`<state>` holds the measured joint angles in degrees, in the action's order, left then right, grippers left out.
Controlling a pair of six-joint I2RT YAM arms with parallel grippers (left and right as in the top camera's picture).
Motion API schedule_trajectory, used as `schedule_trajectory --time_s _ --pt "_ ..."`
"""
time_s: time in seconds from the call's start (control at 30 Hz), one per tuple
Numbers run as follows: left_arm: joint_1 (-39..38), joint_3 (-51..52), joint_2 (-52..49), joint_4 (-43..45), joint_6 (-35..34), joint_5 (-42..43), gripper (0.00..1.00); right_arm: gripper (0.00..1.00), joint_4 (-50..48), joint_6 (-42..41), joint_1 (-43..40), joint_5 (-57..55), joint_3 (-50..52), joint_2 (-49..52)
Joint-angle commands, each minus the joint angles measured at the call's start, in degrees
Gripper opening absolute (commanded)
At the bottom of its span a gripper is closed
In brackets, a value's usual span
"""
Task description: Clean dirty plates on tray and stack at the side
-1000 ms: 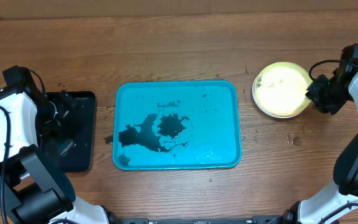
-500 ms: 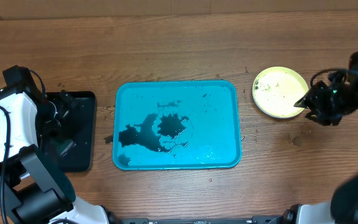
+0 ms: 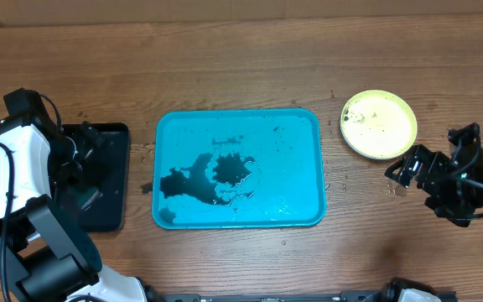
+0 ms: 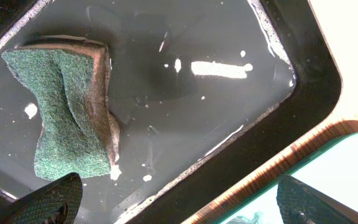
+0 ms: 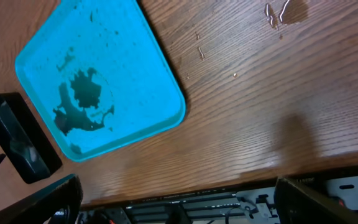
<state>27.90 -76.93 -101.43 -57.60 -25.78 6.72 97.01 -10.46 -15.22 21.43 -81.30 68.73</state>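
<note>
**Counter.** Brown wooden counter point(image 3: 241, 67); a few water drops point(image 5: 277, 12) lie on it at the right.

**Tray.** Large turquoise-blue rectangular plastic tray point(image 3: 296, 147) with rounded corners and a raised rim, flat at the counter's centre. No plate lies on it. A dark liquid puddle point(image 3: 212, 176) spreads across its left-centre floor, with small specks scattered elsewhere.

**Plate.** Round, shallow yellow-green plastic plate point(image 3: 379, 124), flat on the counter just right of the tray's far right corner and apart from it. Faint specks mark its face. Whether other plates lie beneath it cannot be told from overhead.

**Black tray.** Smaller black rectangular plastic tray point(image 3: 111, 210) left of the turquoise tray, holding shallow soapy water.

**Sponge.** Green scouring sponge point(image 4: 67, 112), pinched at the waist, lying in that water.

**Left tool** point(image 4: 176, 202). Hangs above the black tray with its fingers spread wide, gripping nothing, and clear of the sponge.

**Right tool** point(image 3: 407, 165). Above bare counter, near the plate's front right and apart from it. Its fingers are parted and it is empty.
</note>
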Motion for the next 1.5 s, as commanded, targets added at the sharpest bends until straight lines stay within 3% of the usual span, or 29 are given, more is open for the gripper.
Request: schedule_trajectory --time_s 0.0,0.37,0.67,0.9,1.17,1.47 --pt "0.5 -1.1 -0.5 0.0 -0.2 0.4 1.0 1.0 -0.7 0.2 0.3 -0.3 -0.1 0.2" --pt "0.5 -1.1 -0.5 0.0 -0.2 0.4 1.0 1.0 -2.5 0.3 0.3 -4.7 -0.1 0.5" --pt "0.5 -1.1 -0.5 0.0 -0.2 0.4 1.0 1.0 -14.1 0.0 0.3 -2.1 3.3 0.4" --pt "0.5 -1.1 -0.5 0.0 -0.2 0.4 1.0 1.0 -40.8 0.1 2.0 8.4 21.2 -10.4" --pt "0.5 -1.1 -0.5 0.0 -0.2 0.4 1.0 1.0 -68.9 4.8 12.7 8.2 42.8 -29.9" --pt "0.5 -1.1 -0.5 0.0 -0.2 0.4 1.0 1.0 -81.9 4.8 17.7 3.4 57.9 -48.5"
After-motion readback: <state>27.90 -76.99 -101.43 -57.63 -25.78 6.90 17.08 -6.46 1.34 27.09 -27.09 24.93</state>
